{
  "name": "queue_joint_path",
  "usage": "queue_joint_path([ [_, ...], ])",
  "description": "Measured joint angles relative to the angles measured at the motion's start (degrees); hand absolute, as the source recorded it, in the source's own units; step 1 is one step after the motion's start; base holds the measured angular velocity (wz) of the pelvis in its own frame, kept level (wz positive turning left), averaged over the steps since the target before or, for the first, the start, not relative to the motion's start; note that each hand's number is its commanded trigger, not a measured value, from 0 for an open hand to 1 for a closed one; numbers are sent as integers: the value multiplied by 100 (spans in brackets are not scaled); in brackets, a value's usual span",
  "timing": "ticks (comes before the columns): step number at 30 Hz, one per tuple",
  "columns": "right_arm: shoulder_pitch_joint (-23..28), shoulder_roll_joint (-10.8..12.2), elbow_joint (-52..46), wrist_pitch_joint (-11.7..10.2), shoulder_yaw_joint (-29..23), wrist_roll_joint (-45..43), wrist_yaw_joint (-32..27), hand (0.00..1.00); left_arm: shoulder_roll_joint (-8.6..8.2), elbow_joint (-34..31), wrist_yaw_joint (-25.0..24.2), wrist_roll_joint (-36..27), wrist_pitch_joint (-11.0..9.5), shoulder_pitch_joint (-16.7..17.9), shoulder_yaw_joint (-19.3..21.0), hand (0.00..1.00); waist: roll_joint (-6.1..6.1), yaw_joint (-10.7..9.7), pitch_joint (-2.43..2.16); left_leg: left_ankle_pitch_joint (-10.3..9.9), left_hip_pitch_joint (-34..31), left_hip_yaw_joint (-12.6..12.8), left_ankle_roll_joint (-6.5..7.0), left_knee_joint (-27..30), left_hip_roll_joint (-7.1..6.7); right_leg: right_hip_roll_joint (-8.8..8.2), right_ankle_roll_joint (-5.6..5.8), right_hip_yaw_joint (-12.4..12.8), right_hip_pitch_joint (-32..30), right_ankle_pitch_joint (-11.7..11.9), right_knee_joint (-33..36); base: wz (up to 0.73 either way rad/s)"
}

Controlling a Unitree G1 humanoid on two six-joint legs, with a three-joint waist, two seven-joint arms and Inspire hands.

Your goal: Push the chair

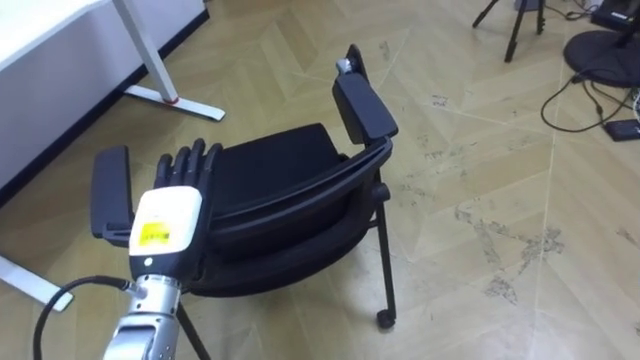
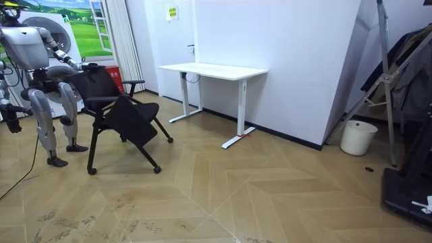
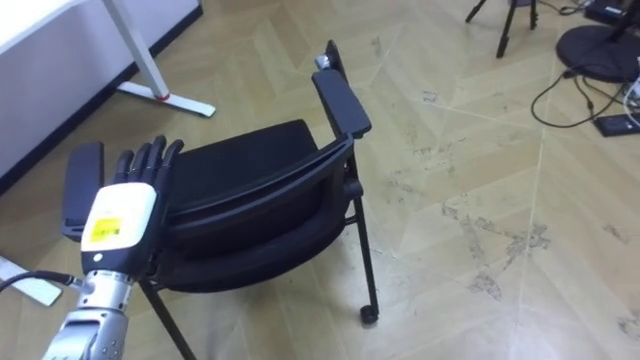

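Note:
A black chair (image 1: 275, 160) with two armrests stands on the wooden floor just before me, its backrest (image 1: 300, 200) nearest to me. My left hand (image 1: 185, 175) lies with straight fingers over the backrest's top edge, close to the left armrest (image 1: 110, 190). In the room view I stand behind the chair (image 2: 125, 115) with my left arm stretched to it. My right hand (image 2: 11, 121) hangs at my side, at the room view's left.
A white desk (image 1: 60, 30) stands ahead on the left, its foot (image 1: 175, 100) near the chair's front. A tripod (image 1: 520, 20) and cables (image 1: 590, 90) lie at the far right. A white bin (image 2: 358, 137) stands by the wall.

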Motion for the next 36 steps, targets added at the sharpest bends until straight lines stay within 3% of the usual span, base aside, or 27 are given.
queue_joint_path([
  [11,32,-1,-11,2,-1,-9,10,0,1,106,3,-109,-14,-10,27,0,23,-4,-25,-1,48,119,-2,3,29,27,-22,120,-7,27,16,-6],
  [16,66,-14,-10,1,-2,-13,11,0,0,433,3,-277,-36,-173,27,0,62,9,-50,-3,74,124,-4,-2,39,37,-27,124,-9,35,27,-1],
  [17,72,-16,-10,1,-3,-13,15,0,0,464,3,-310,-34,-178,27,29,73,5,-55,-3,84,125,-4,-8,42,40,-28,127,-2,35,26,-3],
  [18,97,-19,-9,2,-6,-16,45,0,0,513,-1,-325,-31,-178,27,95,84,2,-59,-3,95,126,-5,-28,45,45,-28,127,20,35,25,0],
  [19,107,-19,-9,2,-6,-16,66,0,0,529,-1,-325,-32,-178,27,100,86,1,-60,-4,105,126,-6,-30,47,47,-28,127,31,35,22,0],
  [28,142,-126,-13,118,-234,-176,194,0,28,532,-14,-476,-50,-177,59,100,78,-43,-52,-8,152,159,-12,-86,59,64,-29,192,34,35,21,-2],
  [36,121,-127,-32,118,-227,-266,246,0,227,530,-122,-250,-121,-177,41,100,59,-47,-38,-8,115,159,-12,-79,56,65,-29,196,2,36,20,0],
])
